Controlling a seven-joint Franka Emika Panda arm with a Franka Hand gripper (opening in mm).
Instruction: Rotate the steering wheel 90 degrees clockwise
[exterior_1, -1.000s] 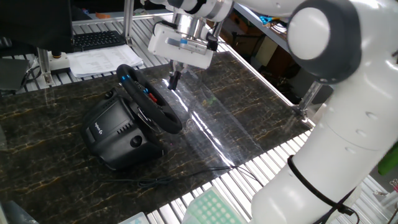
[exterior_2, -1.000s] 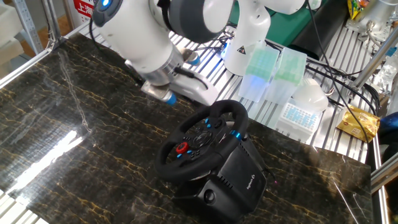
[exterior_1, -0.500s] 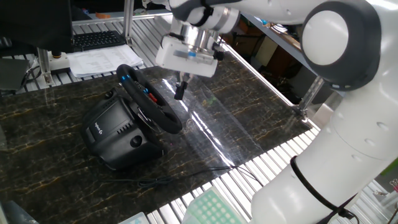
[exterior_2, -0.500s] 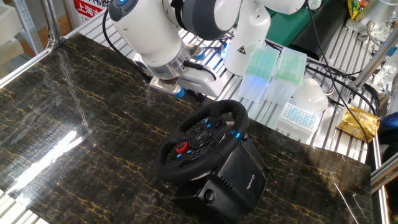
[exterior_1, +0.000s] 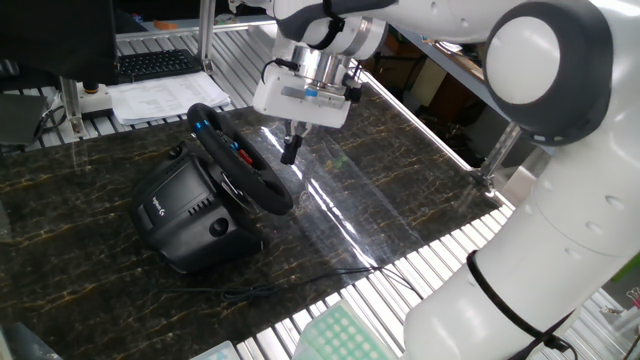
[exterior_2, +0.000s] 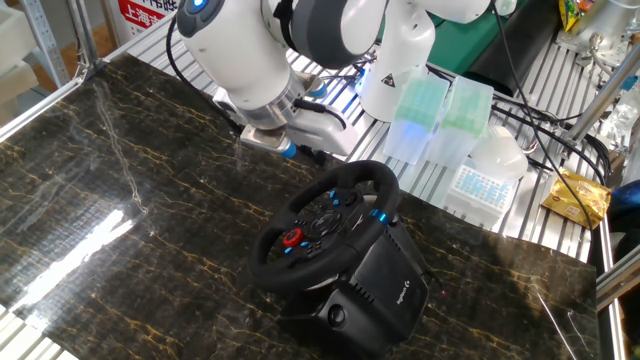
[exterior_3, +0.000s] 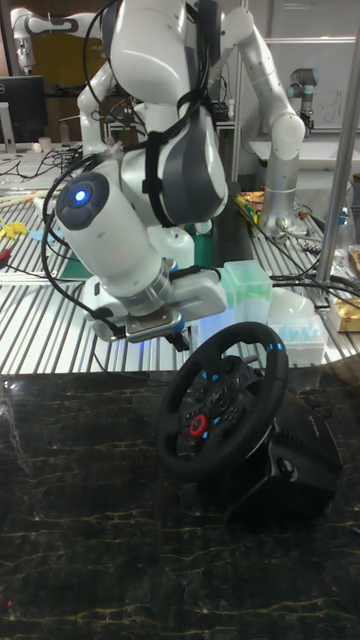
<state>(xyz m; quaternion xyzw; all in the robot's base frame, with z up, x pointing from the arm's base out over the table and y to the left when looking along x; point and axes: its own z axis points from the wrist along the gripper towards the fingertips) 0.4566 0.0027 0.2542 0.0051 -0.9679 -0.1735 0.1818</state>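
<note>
The black steering wheel stands tilted on its bulky black housing in the middle of the dark marble table. Its hub carries a red button and small blue marks. My gripper hangs just past the wheel's far upper rim, a short gap from it and touching nothing. Its dark fingers look pressed together, shut, with nothing between them. From the other side, the gripper sits behind the wheel's top left rim. In the tall view the gripper is at the left of the wheel.
A keyboard and papers lie behind the table at the back left. Pipette tip boxes and a white lidded box stand on the rack behind the wheel. A thin cable runs along the table's front.
My gripper has moved a little right and down from a second ago, closer to the wheel's far rim, then almost stopped. The wheel has not turned.
</note>
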